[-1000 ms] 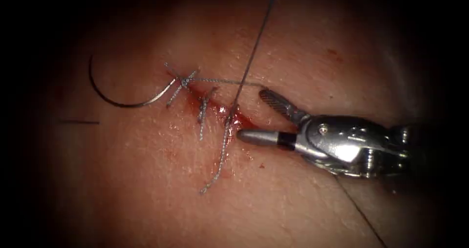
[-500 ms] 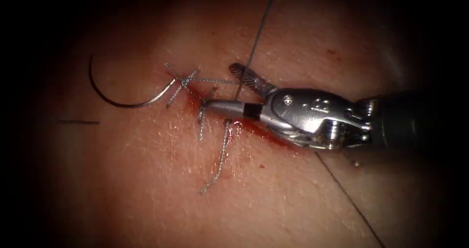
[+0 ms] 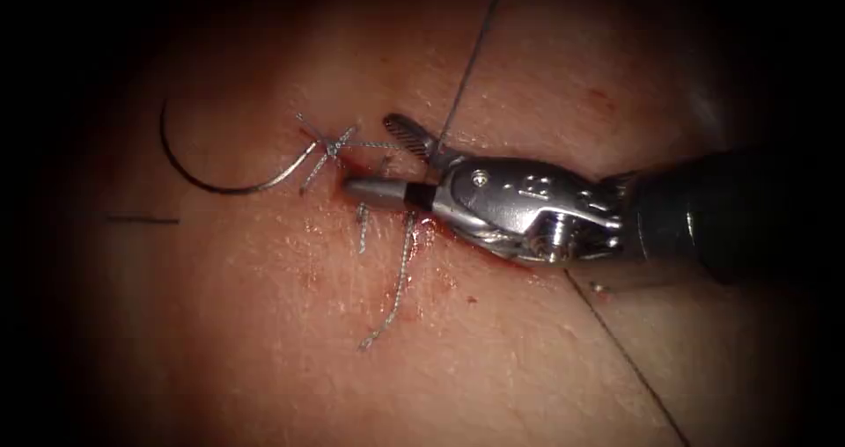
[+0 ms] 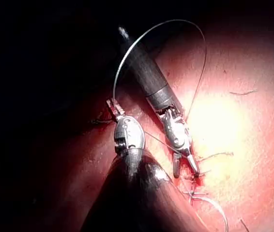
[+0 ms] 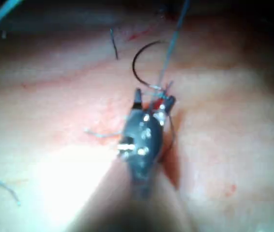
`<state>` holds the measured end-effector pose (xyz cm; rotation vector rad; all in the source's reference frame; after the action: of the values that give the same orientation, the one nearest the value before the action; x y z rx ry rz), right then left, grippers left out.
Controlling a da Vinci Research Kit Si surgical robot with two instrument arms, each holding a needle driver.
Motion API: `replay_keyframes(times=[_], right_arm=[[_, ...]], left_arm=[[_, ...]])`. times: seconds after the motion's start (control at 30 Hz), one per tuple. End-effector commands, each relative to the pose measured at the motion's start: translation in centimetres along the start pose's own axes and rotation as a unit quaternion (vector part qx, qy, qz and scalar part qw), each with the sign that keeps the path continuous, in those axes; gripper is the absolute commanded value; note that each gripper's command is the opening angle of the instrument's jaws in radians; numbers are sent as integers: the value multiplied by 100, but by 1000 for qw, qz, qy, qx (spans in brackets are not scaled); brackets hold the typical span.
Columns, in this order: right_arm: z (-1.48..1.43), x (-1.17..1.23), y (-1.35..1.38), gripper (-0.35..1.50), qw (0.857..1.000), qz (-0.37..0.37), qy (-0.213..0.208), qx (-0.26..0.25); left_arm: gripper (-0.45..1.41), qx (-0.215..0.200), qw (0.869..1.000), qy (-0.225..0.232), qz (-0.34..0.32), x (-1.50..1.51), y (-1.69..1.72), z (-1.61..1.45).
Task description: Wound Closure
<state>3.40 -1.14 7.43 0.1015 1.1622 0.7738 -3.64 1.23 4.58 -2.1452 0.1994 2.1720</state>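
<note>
The right tool (image 3: 377,161) comes in from the right with its jaws open, holding nothing. Its jaws straddle the thread (image 3: 466,69) just right of the knot (image 3: 333,148) at the cut (image 3: 440,231). A thread runs taut from the rightmost stitch up out of the picture. The curved needle (image 3: 207,186) lies free on the tissue (image 3: 264,324) left of the cut, not in the tissue and held by neither tool. In the left wrist view the left tool (image 4: 112,105) is shut on the thread (image 4: 175,21), which arcs away from it; the right tool (image 4: 185,170) stands open beside it.
Several cut thread ends (image 3: 396,289) trail from the stitches below the cut, with red fluid around them. A second thread line (image 3: 625,350) runs from under the right tool to the lower right. A short dark thread piece (image 3: 141,220) lies far left.
The right tool has moved left and slightly up along the cut to the knot, jaws staying open. The needle and stitches have not moved.
</note>
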Motion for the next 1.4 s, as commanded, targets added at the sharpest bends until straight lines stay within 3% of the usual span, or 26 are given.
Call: replay_keyframes(times=[0.03,0.3,0.4,0.57,0.6,0.63,0.67,0.93,0.97,1.03,1.07,1.2,1.27,1.3,1.4], right_arm=[[8,-6,-5,131,1000,0,0,0],[22,-7,-6,128,1000,-1,2,1],[25,-10,-9,108,1000,-3,1,8],[25,-12,-10,105,1000,-4,-1,10],[23,-13,-10,37,1000,-5,-1,18],[21,-13,-9,-15,1000,-5,0,27],[20,-13,-9,-35,999,-6,1,34],[17,-4,-3,-35,999,-7,23,47],[15,-3,-3,-1,999,-7,23,41],[10,-4,-3,101,999,-6,27,27],[-1,-6,-4,136,999,-6,32,23],[-32,-12,1,138,999,-11,32,25],[-92,-24,25,131,1000,-29,7,11],[-92,-24,25,131,1000,-29,7,11],[-143,-29,57,131,999,-31,-13,-13]], left_arm=[[-45,0,1000,1,0,-5,0,7],[-45,0,1000,1,1,-3,3,8],[-45,1,1000,-1,1,-2,4,8],[-45,1,1000,-1,1,-2,5,8],[-45,1,1000,-1,1,-2,6,8],[-45,1,1000,0,1,-1,7,8],[-45,0,1000,1,1,-1,7,8],[-45,-1,1000,1,2,0,11,9],[-45,-1,1000,1,2,-1,10,9],[-45,-2,1000,0,2,-1,9,10],[-45,-6,1000,-5,7,-3,5,13],[-45,-7,1000,-12,9,-13,-2,24],[-45,-11,999,-30,22,-35,-4,49],[-45,-11,999,-30,22,-35,-4,49],[-45,-17,999,-32,30,-55,0,70]])
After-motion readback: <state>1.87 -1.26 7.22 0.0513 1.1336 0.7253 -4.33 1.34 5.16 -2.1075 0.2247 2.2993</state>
